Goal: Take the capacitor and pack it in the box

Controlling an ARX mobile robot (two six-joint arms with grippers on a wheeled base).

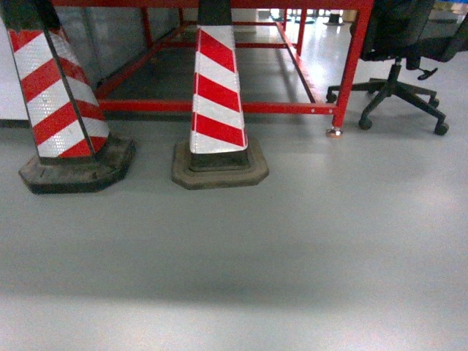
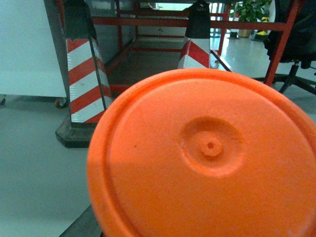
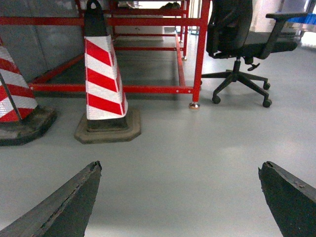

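Neither the capacitor nor the box shows in any view. A round orange plastic surface with a small moulded dimple at its centre fills most of the left wrist view, very close to the camera. It hides the left gripper's jaws; only a dark sliver shows at the bottom left. Whether the left gripper holds the orange thing cannot be told. My right gripper hangs open over bare grey floor, its dark fingers spread wide with nothing between them. Neither arm appears in the head view.
Two red-and-white striped cones on dark bases stand ahead on the grey floor, the other one to the left. Behind them is a red metal frame. A black office chair stands at the right.
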